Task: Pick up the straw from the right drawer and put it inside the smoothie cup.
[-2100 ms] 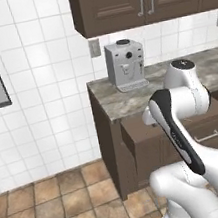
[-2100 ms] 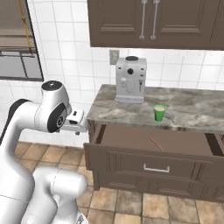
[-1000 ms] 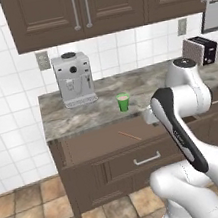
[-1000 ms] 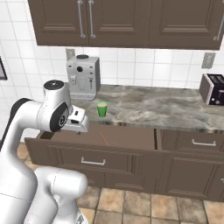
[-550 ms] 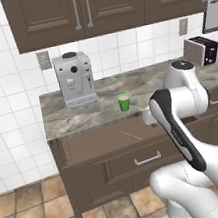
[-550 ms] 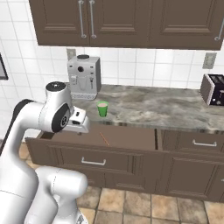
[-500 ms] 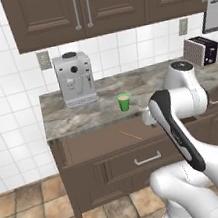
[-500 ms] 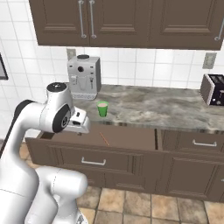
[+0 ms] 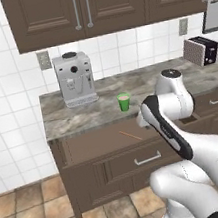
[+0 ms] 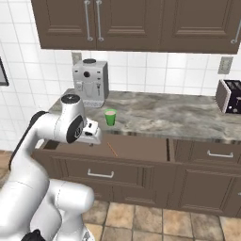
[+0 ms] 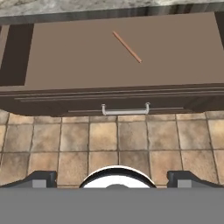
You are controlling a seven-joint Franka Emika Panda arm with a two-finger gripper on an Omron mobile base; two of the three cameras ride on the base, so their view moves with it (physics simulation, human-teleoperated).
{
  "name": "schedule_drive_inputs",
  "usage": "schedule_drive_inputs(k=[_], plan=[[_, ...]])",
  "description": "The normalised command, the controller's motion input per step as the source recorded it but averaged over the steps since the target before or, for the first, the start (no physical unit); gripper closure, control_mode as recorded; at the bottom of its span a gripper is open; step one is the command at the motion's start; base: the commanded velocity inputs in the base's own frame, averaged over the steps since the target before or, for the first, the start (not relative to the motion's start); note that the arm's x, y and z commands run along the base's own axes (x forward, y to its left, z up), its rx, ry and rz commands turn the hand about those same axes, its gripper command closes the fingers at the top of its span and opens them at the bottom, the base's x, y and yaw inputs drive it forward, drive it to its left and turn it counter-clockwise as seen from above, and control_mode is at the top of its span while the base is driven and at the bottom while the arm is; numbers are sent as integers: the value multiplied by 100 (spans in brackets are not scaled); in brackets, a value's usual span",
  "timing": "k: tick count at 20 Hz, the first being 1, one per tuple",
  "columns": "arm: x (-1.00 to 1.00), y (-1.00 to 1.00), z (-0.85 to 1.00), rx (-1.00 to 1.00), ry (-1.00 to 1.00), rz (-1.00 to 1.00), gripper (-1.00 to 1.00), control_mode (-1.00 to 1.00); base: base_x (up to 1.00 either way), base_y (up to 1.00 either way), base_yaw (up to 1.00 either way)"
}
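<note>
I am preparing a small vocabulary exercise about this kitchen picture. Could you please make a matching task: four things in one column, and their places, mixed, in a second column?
Things:
1. straw
2. green cup
3. coffee machine
4. toaster

Places:
A. far right end of the counter
B. lying flat in the open drawer
C. left end of the counter, against the tiled wall
D. standing near the counter's front edge

Pairs: 1-B, 2-D, 3-C, 4-A

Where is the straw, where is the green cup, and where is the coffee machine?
straw (image 11: 127,47), hand view, middle of the thin stick lying in the open drawer.
smoothie cup (image 9: 124,102), left base view, its green side wall.
coffee machine (image 10: 89,84), right base view, its grey front face.
</note>
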Motion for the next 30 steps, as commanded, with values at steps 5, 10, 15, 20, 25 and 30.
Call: schedule_drive_inputs(k=[5, 10, 15, 20, 25, 30], plan=[[49, 0, -25, 0, 7, 0, -100, -100, 0, 0, 0], [42, 0, -33, 0, 6, 0, -100, -100, 0, 0, 0], [34, 0, -35, 0, 6, 0, -100, -100, 0, 0, 0], [34, 0, -46, 0, 5, 0, -100, -100, 0, 0, 0], [32, 0, -40, 0, 0, 0, -100, -100, 0, 0, 0], [30, 0, -35, 0, 0, 0, -100, -100, 0, 0, 0]])
